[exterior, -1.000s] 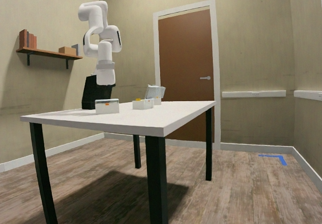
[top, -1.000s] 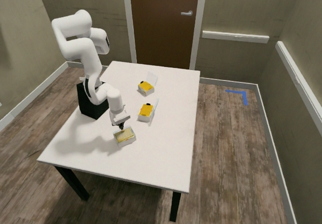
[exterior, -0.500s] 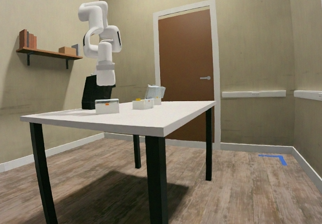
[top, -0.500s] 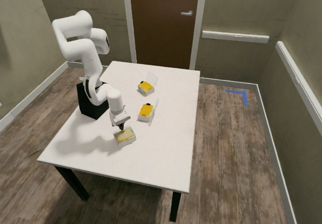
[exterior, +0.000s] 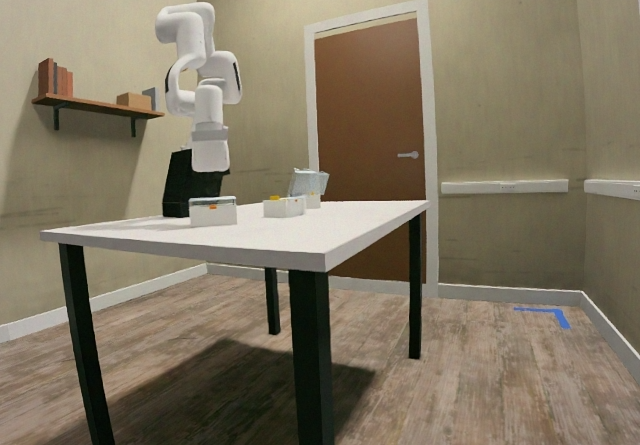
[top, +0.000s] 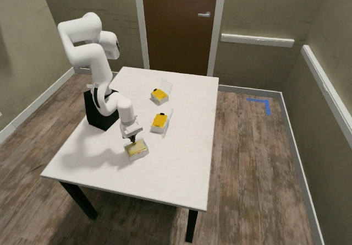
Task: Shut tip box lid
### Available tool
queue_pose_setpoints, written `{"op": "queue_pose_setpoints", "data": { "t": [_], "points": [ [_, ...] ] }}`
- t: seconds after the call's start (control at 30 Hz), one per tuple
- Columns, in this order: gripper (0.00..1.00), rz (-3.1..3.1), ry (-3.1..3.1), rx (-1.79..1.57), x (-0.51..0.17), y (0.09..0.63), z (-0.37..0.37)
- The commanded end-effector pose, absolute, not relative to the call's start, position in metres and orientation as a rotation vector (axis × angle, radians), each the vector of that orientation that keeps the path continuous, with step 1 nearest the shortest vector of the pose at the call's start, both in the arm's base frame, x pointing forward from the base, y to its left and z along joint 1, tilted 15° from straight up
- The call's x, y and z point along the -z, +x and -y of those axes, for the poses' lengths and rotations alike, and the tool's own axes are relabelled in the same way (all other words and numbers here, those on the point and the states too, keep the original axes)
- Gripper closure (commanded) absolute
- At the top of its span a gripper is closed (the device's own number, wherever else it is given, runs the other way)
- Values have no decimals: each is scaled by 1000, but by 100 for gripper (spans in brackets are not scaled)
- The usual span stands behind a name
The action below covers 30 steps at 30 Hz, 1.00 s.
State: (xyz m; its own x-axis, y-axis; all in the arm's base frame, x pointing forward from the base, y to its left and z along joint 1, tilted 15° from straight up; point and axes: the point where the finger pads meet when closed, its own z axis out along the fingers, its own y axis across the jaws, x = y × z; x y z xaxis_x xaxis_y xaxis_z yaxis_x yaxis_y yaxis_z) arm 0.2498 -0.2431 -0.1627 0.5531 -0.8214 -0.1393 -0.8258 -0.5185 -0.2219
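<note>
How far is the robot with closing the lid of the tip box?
Done: the lid of the nearest box already lies flat over its yellow tips. In hand: the shut gripper stands on its edge, pressing. Left: whether it has latched cannot be seen. The other two boxes stand flat, lids open.

Readable text: you will find none in either view.
Tip boxes: the three boxes on the counter [top: 181,162] show you no legible label; the near box [top: 136,148], the middle box [top: 159,123] and the far box [top: 160,95] each carry only a small dark or orange tab, too small for you to read.
Arm: no brand or number that you can make out on its white shell [exterior: 209,135].
Door: plain brown panel [exterior: 369,120], no sign.
Floor: a blue L-shaped tape mark [top: 263,103], no lettering.
</note>
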Motion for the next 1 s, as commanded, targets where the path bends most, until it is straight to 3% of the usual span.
{"op": "queue_pose_setpoints", "data": {
  "t": [0.0, 0.97],
  "points": [
    [100, -1373, -2530, -20, 164, 251, 244],
    [100, -1373, -2530, -20, 166, 251, 244]
  ]
}}
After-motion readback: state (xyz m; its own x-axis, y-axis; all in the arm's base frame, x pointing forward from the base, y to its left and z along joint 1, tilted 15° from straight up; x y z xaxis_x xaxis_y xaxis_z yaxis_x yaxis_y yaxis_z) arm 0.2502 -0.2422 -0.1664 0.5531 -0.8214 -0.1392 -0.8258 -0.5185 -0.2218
